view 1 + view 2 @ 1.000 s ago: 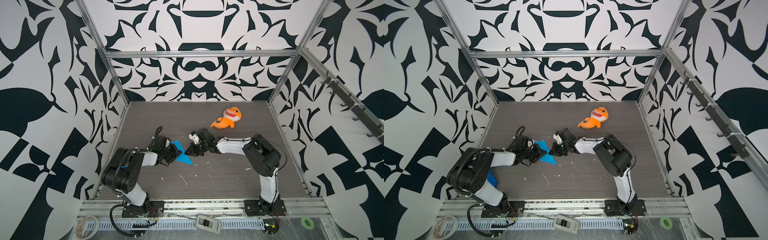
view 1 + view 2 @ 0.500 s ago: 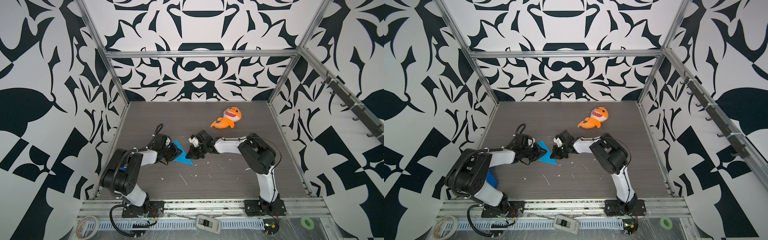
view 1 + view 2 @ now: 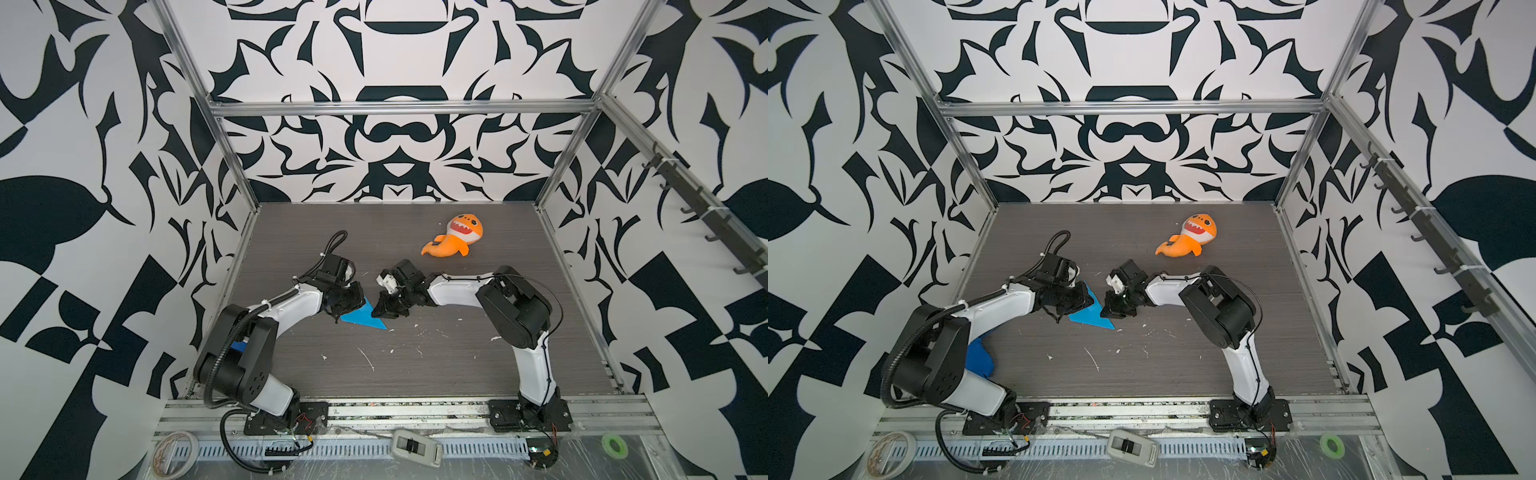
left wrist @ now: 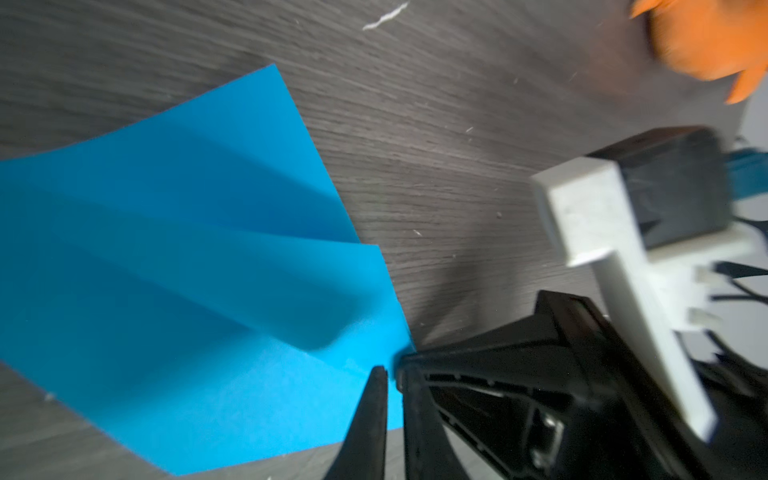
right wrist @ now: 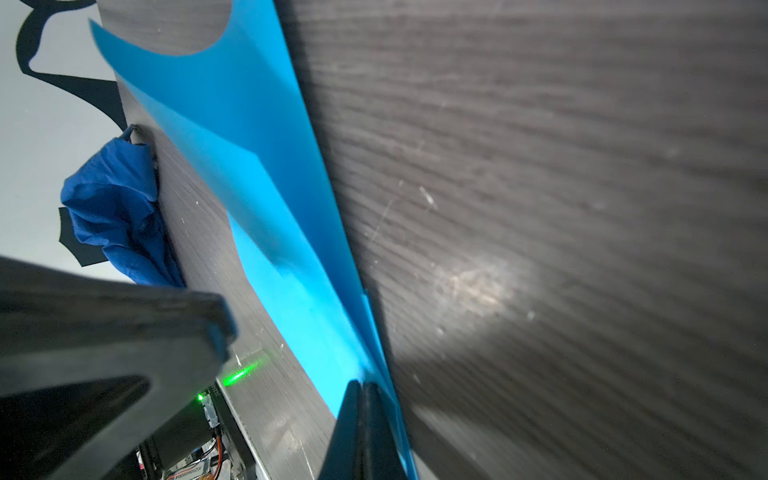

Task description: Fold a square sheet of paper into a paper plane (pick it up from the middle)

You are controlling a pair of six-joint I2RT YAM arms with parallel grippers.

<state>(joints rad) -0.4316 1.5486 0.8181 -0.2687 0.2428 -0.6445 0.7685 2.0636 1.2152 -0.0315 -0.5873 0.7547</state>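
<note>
I am looking down on the dark wood-grain table, with both arms bent in low so that they meet just left of its middle. The orange shark plush lies well apart toward the back, and a crumpled dark blue cloth sits by the left arm's base; neither is part of the job. Between the two wrists is the square sheet of paper, which from above already reads as a pointed triangle lying on the table. The wrist views show long creases and one layer standing up off the rest, so I judge we are mid-fold, well short of a finished dart. The right gripper has its jaws pressed together on the narrow end of that raised layer. The left gripper has just lifted its tips a little above the table beside the paper's edge, with only a sliver between them, and I cannot tell whether they nip the paper or are clear of it. Next I would keep the right still, holding the narrow end down, while the left works the fold, moving slowly, since paper this thin slips and buckles easily.
</note>
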